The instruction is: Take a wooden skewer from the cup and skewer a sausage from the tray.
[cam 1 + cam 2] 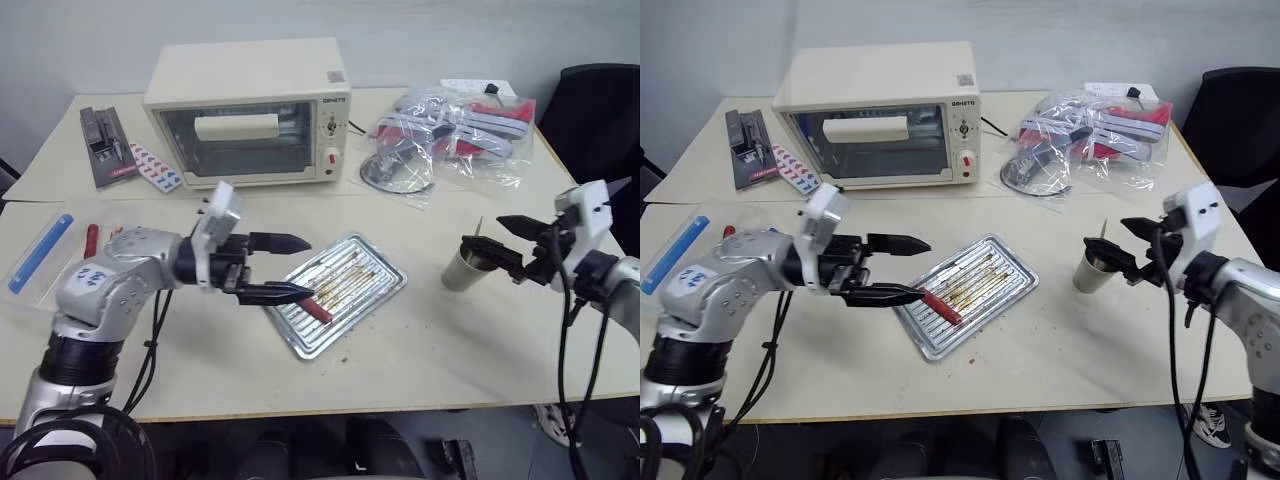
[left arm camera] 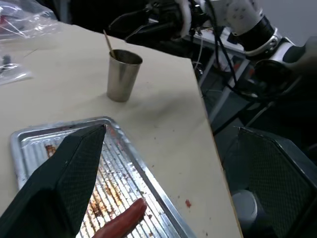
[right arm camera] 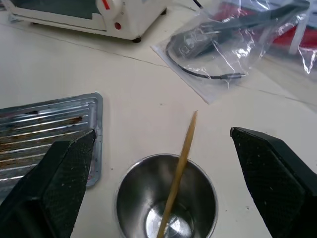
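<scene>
One wooden skewer [image 3: 179, 171] leaned in the cup [image 3: 166, 198] between the empty right gripper [image 3: 163, 163]'s wide-open fingers, which risked tipping the cup; the left gripper [image 1: 290, 268] gaped empty over the tray [image 1: 380, 262].

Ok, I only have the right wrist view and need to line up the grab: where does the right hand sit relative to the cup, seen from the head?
Observer: The right hand is open at the cup, coming in from the side away from the tray, fingers at rim height, one on each side of the skewer.
Operator: How does the wooden skewer lean?
Observer: The wooden skewer pokes above the rim, nearly upright.
Operator: Where is the sausage? My view cuts off most of the tray.
Observer: The sausage lies near the tray's near corner, farthest from the cup.
Operator: And the left hand?
Observer: The left hand is open at that corner, its lower finger right by the sausage.
</scene>
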Controlling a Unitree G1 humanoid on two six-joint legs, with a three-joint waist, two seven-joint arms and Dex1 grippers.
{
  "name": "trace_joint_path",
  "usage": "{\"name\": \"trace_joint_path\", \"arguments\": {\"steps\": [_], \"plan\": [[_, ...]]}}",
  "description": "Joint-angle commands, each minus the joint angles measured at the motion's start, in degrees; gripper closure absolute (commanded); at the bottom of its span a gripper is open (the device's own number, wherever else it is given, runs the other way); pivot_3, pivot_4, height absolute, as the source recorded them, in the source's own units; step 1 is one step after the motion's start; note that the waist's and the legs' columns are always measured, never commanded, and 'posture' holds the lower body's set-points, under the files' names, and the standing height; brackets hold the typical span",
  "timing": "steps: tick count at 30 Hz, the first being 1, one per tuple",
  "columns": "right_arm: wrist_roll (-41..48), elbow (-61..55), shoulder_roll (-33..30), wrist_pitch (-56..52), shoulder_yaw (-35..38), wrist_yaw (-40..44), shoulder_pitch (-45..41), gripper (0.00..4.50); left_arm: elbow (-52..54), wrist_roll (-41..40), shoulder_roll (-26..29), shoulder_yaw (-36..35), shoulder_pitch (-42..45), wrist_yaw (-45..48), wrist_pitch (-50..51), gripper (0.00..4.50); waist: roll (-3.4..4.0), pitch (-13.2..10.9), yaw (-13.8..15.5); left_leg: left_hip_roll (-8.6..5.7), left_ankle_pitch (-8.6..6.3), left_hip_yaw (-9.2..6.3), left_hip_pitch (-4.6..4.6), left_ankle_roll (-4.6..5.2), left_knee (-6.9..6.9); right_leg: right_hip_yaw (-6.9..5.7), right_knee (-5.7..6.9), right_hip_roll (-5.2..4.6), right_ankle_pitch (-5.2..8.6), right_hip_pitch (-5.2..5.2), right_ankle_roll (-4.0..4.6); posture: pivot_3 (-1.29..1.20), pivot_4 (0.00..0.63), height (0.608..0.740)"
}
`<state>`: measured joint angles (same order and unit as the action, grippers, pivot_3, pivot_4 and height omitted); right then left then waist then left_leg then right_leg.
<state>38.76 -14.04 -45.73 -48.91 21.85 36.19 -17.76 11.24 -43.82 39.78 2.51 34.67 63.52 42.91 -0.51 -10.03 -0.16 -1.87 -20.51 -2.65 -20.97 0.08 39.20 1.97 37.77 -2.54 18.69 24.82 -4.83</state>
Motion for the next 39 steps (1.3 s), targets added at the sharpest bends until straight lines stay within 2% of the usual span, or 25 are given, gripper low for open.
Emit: {"name": "trace_joint_path", "arguments": {"steps": [1,4,7,20,24,28,33,39], "plan": [[-1.06,0.26,1.09,0.21,-0.94,-2.56,-2.18,0.00,-1.18,1.76,-1.62,1.38,3.08,1.17,-1.57,0.01,0.00,0.00,0.01,0.00,0.02,0.00,-0.10,-0.02,0.03,0.00,0.01,0.00,0.00,0.12,0.00,0.00,0.150,0.740],[-1.73,1.61,2.29,-0.22,-1.59,-4.44,-3.62,0.00,-2.07,2.61,-3.00,2.04,4.53,1.43,-1.84,0.01,0.00,0.00,0.04,-0.01,0.04,0.02,-0.25,-0.03,0.06,0.02,0.06,0.00,0.00,0.29,0.00,0.00,0.150,0.740],[-1.87,2.19,2.80,-0.25,-1.66,-5.07,-3.91,0.54,-2.73,3.48,-3.79,2.46,5.18,1.78,-2.37,0.00,0.00,0.00,0.03,-0.02,0.05,0.03,-0.27,-0.03,0.07,0.03,0.07,0.00,0.00,0.33,0.00,0.00,0.150,0.740],[1.12,-1.51,4.29,-1.96,0.22,-6.66,-2.32,3.97,-2.85,5.57,-4.07,2.51,4.21,3.10,-3.51,0.00,0.00,0.00,0.06,-0.02,0.06,0.02,-0.29,-0.03,0.08,0.04,0.09,0.00,0.00,0.35,0.00,0.00,0.150,0.740],[1.92,-1.95,4.57,-2.38,0.87,-7.69,-2.53,3.97,-2.93,6.00,-4.27,2.43,4.01,3.11,-3.60,0.00,0.00,0.00,0.07,-0.02,0.06,0.02,-0.29,-0.03,0.09,0.04,0.10,0.00,0.00,0.35,0.00,0.00,0.150,0.740],[2.67,-2.64,4.71,-2.65,1.48,-8.33,-2.36,4.48,-2.87,6.24,-4.22,2.42,3.80,3.09,-3.77,0.00,0.00,0.00,0.06,-0.02,0.06,0.02,-0.29,-0.03,0.09,0.04,0.11,0.00,0.00,0.35,0.00,0.00,0.150,0.740],[3.43,-3.32,4.29,-3.64,2.46,-10.16,-3.26,4.48,-2.97,6.57,-3.99,2.37,3.53,3.11,-4.03,0.00,0.00,0.00,0.06,-0.02,0.06,0.02,-0.29,-0.03,0.09,0.04,0.13,0.00,0.00,0.35,0.00,0.00,0.150,0.740],[7.29,-6.37,1.84,-9.00,6.48,-14.37,-8.21,4.48,-2.25,6.98,-3.51,0.36,0.87,0.70,-4.37,0.00,0.01,0.01,0.00,-0.02,0.06,0.03,-0.29,-0.03,0.09,0.05,0.14,0.00,0.00,0.36,0.00,0.00,0.150,0.740]]}}
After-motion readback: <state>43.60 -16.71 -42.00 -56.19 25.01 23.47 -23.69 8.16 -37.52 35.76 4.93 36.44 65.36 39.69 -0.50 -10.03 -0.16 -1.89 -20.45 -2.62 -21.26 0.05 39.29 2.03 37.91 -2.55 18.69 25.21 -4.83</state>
